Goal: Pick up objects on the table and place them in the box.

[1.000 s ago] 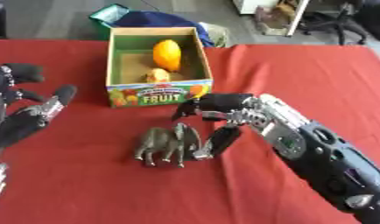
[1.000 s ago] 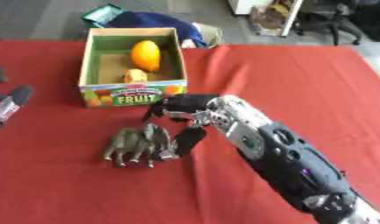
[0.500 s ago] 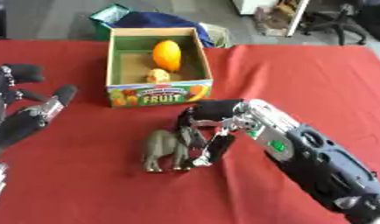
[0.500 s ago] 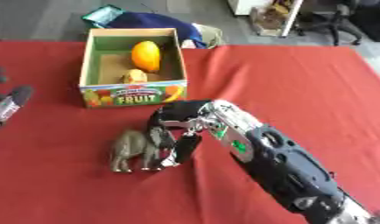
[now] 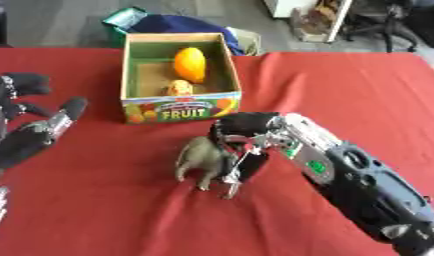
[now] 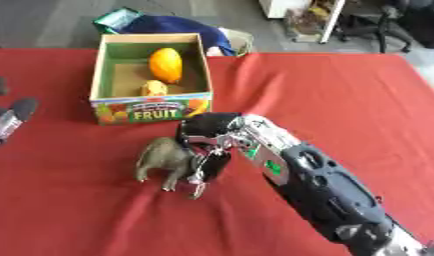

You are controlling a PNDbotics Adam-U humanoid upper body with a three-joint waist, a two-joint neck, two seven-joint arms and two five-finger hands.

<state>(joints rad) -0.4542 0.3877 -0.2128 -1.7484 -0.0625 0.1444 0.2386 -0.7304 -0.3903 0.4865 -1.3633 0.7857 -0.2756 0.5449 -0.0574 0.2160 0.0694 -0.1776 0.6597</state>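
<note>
Where "FRUIT" marks the box (image 5: 179, 112), robot hand (image 5: 242, 145) around toy animal (image 5: 201, 160).

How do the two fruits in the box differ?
The orange fruit is larger and oval, lying toward the back of the box; the yellow fruit is smaller, rounder and paler, sitting near the front wall. Both rest on the box floor, clear of either hand.

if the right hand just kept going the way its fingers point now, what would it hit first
The right hand points toward the robot's left with its fingers curled at the toy animal, so it would meet that toy first. It already looks to be touching it, though depth is hard to judge. The fruit box lies off that line.
</note>
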